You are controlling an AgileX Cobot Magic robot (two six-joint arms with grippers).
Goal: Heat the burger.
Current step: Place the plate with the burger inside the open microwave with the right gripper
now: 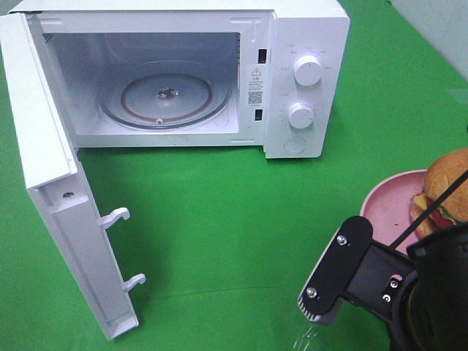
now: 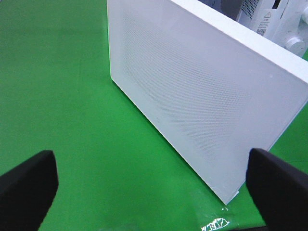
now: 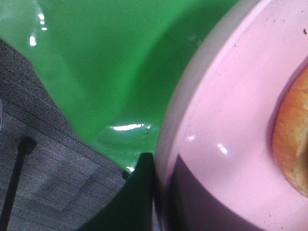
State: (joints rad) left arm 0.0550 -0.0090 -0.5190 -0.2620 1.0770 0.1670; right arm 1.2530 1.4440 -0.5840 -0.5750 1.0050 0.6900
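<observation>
The burger (image 1: 447, 191), with a golden-brown bun, lettuce and tomato, sits on a pink plate (image 1: 387, 205) at the right edge of the green table. In the right wrist view my right gripper (image 3: 161, 192) is shut on the pink plate's rim (image 3: 231, 120), one finger under it and one on top, with the burger's bun (image 3: 293, 144) just beyond. The right arm (image 1: 351, 270) hides that gripper from the high camera. My left gripper (image 2: 154, 192) is open and holds nothing, facing the outer face of the microwave door (image 2: 192, 96).
A white microwave (image 1: 303, 44) stands at the back with its door (image 1: 51, 183) swung wide open to the left. Its glass turntable (image 1: 164, 95) holds nothing. Green cloth (image 1: 241, 205) lies between the plate and the microwave's opening.
</observation>
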